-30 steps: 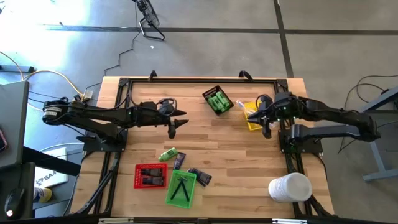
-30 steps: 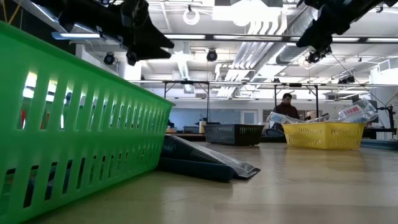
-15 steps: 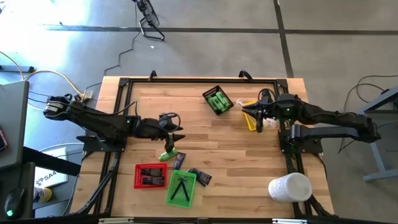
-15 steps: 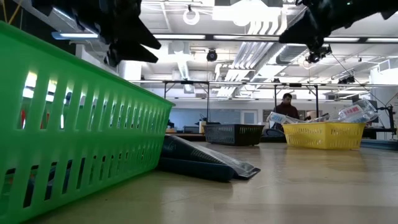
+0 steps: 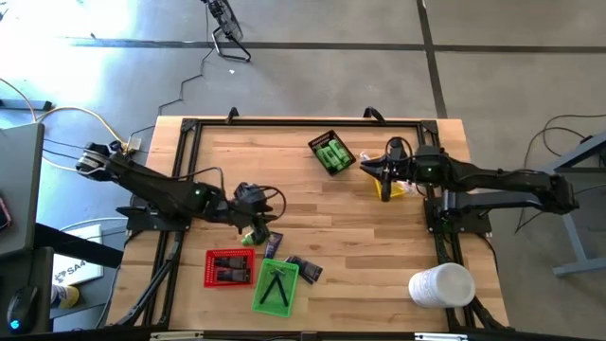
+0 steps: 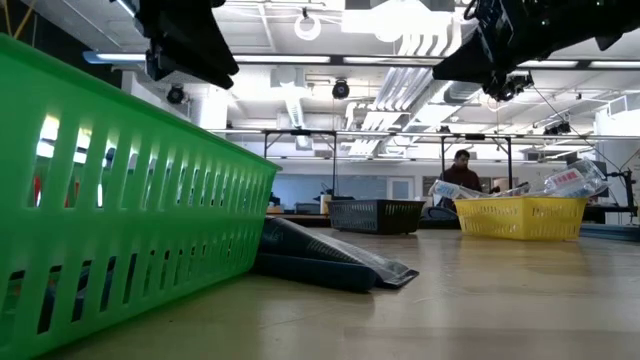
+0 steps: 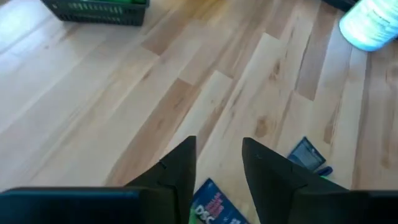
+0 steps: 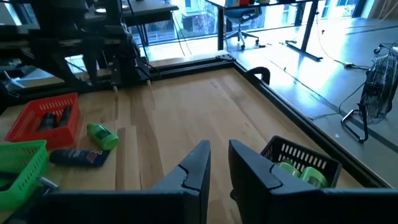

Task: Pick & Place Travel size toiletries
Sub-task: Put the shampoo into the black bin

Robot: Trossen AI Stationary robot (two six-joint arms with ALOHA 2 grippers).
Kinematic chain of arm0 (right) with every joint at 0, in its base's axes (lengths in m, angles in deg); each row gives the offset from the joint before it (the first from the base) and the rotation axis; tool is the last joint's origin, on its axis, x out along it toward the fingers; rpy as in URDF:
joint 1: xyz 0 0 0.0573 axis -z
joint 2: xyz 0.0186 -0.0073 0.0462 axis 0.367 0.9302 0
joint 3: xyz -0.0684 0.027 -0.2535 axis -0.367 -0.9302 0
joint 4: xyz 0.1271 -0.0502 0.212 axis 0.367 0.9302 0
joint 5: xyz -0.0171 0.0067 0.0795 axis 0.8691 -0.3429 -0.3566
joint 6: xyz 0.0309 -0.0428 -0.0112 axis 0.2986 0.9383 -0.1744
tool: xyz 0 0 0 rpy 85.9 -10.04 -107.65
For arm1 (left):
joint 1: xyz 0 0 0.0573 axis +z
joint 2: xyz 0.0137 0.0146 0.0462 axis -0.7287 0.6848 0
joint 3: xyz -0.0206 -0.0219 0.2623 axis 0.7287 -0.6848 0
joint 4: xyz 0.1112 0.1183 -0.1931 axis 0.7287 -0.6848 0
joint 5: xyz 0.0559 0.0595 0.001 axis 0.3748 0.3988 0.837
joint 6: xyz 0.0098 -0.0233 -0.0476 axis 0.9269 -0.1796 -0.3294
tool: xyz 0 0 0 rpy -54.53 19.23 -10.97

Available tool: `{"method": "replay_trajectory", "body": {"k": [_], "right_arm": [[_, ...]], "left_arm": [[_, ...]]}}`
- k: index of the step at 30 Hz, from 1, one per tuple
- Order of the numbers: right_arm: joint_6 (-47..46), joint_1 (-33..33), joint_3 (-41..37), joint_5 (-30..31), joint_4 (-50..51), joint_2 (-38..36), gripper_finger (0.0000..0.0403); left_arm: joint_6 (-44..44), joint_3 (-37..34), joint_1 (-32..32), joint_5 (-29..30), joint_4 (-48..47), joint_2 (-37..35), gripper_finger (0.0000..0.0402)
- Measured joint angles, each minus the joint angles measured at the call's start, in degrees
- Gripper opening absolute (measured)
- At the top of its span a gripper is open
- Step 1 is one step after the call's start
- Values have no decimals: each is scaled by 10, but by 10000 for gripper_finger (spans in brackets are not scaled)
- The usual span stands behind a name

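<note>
The left claw (image 5: 258, 225) hangs well up, released, right over the green bottle (image 8: 102, 135) and dark packet (image 7: 210, 208) lying on the table (image 5: 303, 199) near the red tray (image 5: 228, 268) and green tray (image 5: 276, 286). Farther back, the right claw (image 5: 372, 169) hovers nearly closed between the black tray (image 5: 331, 152) and yellow tray (image 6: 520, 217).

The middle of the worktop (image 5: 312, 204) lies bare between the two arms. Along its near edge, the red tray (image 5: 229, 268), green tray (image 5: 276, 286) and loose dark packets (image 5: 303, 269) crowd together, the white cylinder (image 5: 441, 285) filling the near right corner. Toward the far edge stand the black tray (image 5: 332, 152) and yellow tray (image 5: 383, 187).
</note>
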Motion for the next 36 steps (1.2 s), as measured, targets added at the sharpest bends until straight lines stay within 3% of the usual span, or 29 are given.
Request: {"method": "replay_trajectory", "body": {"k": [5, 12, 19, 28, 36], "right_arm": [[0, 0, 0, 0, -8, 14, 50], [0, 0, 0, 0, -30, 27, 50], [11, 0, 0, 0, -37, 28, 50], [16, 0, 0, 0, -37, 28, 50], [27, 0, 0, 2, -37, 28, 50]], "left_arm": [[-13, 60, -6, -2, -54, 57, 87], [-74, 144, -12, -41, -224, 127, 31], [-148, 149, -12, -107, -292, 141, 2], [-132, 149, -7, -183, -308, 148, 31], [-138, 149, -3, -184, -338, 148, 163]]}}
